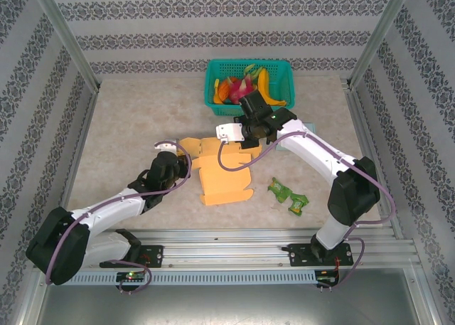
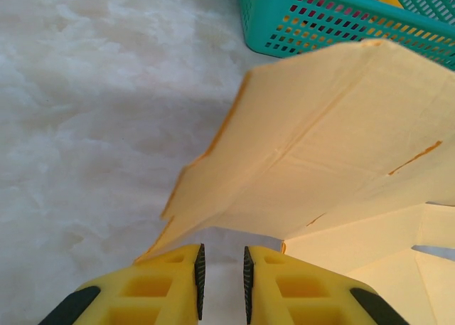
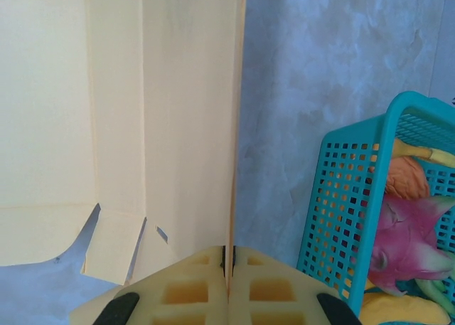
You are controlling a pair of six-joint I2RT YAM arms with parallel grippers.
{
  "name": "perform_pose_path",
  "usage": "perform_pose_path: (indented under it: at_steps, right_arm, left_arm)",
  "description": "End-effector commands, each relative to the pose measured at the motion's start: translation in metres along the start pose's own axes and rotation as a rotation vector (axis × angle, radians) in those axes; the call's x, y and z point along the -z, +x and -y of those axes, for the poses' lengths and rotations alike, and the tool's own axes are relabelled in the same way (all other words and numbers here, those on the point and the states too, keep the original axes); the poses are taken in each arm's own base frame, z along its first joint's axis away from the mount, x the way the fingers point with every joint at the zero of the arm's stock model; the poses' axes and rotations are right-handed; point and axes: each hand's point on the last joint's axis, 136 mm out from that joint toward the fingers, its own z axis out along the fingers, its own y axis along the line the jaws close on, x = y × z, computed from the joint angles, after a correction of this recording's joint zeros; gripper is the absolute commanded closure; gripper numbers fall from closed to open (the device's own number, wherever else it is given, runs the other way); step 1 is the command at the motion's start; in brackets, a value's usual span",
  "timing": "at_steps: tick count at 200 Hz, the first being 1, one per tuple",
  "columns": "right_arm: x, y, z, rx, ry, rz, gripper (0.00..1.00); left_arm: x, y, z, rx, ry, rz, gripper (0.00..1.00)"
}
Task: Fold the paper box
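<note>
The paper box [image 1: 224, 177] is a yellow-orange cardboard blank, partly unfolded, lying mid-table. My right gripper [image 1: 239, 140] is at its far edge, and in the right wrist view the gripper [image 3: 229, 252] is shut on a raised flap of the paper box [image 3: 163, 112], seen edge-on between the pads. At the box's left side is my left gripper [image 1: 186, 161]. Seen from the left wrist, this gripper [image 2: 222, 257] has its jaws a little apart with bare table between them. A lifted panel of the paper box [image 2: 334, 140] rises just ahead of its fingertips.
A teal basket [image 1: 213, 90] of toy fruit stands behind the box, close to the right gripper, and its wall shows in both wrist views [image 2: 284, 19] [image 3: 334, 197]. A green wrapper [image 1: 288, 195] lies to the right of the box. Patterned walls enclose the table.
</note>
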Motion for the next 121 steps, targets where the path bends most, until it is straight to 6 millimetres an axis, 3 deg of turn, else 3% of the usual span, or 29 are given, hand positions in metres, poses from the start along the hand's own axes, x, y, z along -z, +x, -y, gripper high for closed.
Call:
perform_pose_path:
  at_steps: [1, 61, 121]
  right_arm:
    - [-0.003, -0.001, -0.001, -0.03, -0.018, 0.027, 1.0]
    - [-0.004, -0.002, 0.0, -0.05, -0.011, 0.032, 1.0]
    - [-0.014, -0.002, -0.012, -0.071, -0.037, 0.058, 1.0]
  left_arm:
    - [-0.005, 0.007, 0.002, 0.011, 0.022, -0.034, 0.76]
    - [-0.017, 0.009, 0.032, 0.083, 0.15, -0.085, 0.76]
    - [-0.035, -0.003, 0.052, 0.168, 0.209, -0.076, 0.73]
